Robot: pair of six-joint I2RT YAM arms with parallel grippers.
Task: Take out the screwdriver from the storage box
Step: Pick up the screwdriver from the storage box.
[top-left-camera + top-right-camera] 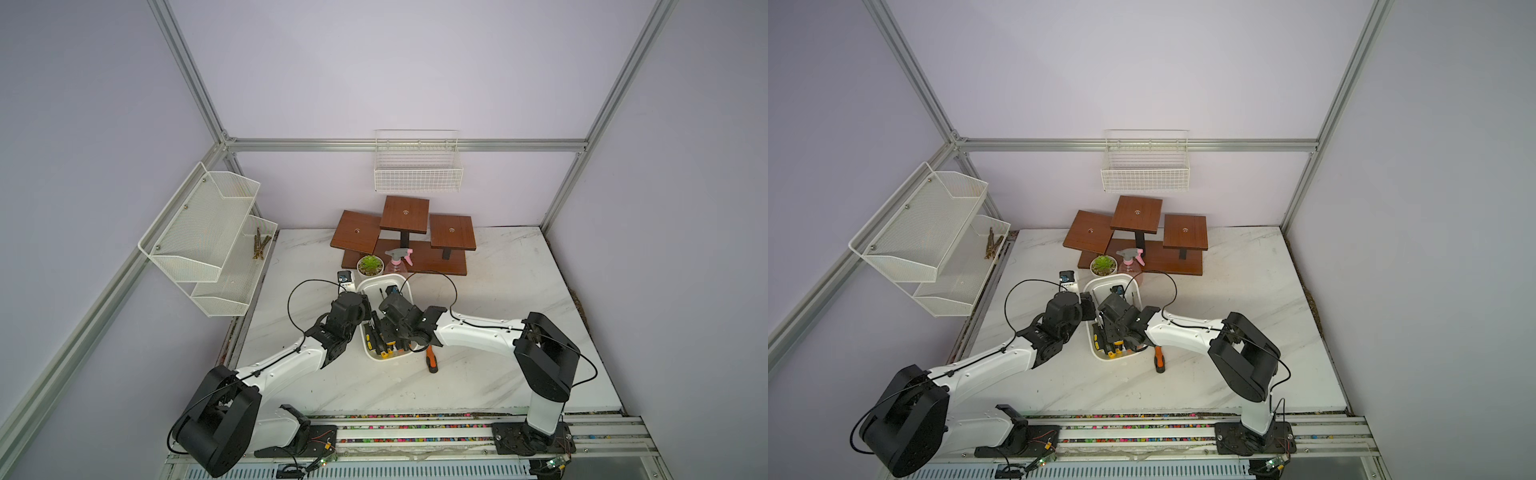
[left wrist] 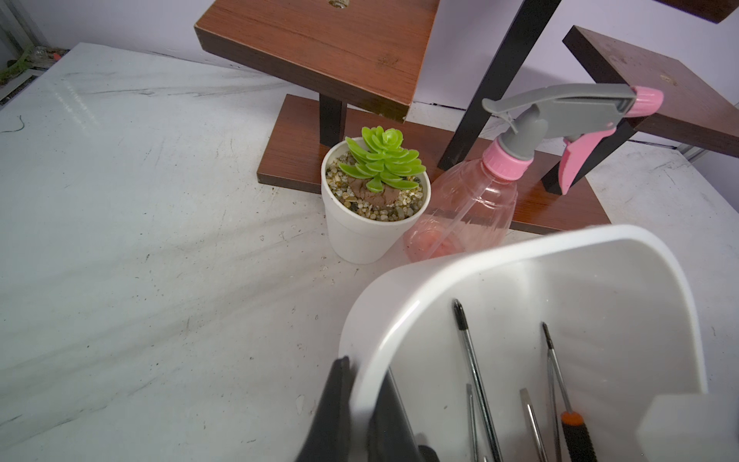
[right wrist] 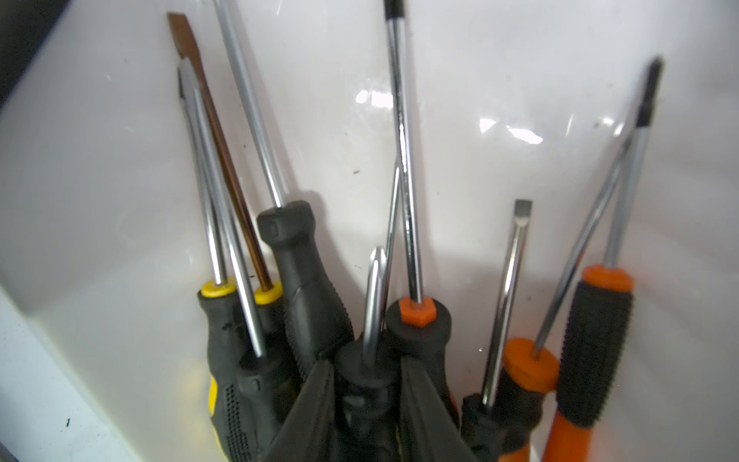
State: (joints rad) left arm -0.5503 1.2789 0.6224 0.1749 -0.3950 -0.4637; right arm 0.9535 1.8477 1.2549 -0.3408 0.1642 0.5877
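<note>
Where the storage box [image 2: 400, 304] sits on the table [image 1: 498, 374], your left gripper [image 2: 362, 380] is clamped on its rim. Your right gripper [image 3: 366, 372] straddles a black-handled screwdriver [image 3: 375, 296] lying inside among other screwdrivers [image 3: 600, 340]; a firm grip cannot be confirmed.

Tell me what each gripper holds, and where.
The left gripper pinches the storage box by its side wall. The fingers of the right gripper flank the black screwdriver at its handle; whether it's clamped cannot be told.
</note>
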